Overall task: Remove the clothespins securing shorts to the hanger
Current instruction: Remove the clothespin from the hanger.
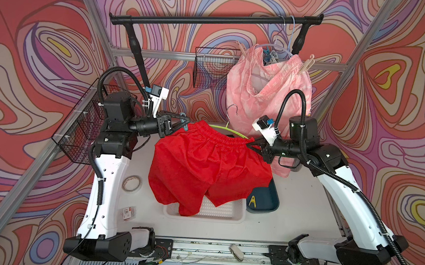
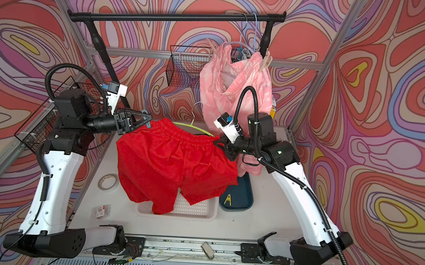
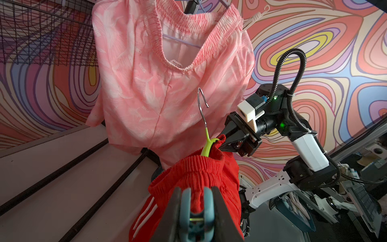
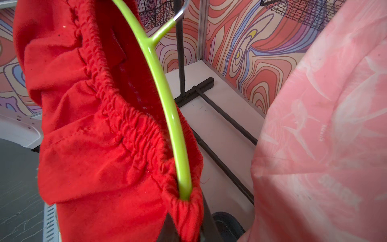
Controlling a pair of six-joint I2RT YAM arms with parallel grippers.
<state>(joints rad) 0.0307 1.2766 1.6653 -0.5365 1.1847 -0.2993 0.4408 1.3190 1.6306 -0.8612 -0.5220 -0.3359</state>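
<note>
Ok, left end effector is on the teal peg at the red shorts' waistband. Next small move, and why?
Probably draw the left end effector straight back off the shorts, squeeze kept. It is clamped on the peg, which straddles their waistband and the hanger; the right end effector grips the waistband just beyond the hanger's far end, bracing it.

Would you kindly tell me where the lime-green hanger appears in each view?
Top view: lime-green hanger at centre, behind the waistband of the red shorts.
Top view: hanger in the same spot.
Left wrist: hanger rising from the waistband.
Right wrist: hanger arcing inside the waistband.
Shared landmark: the red shorts.
</note>
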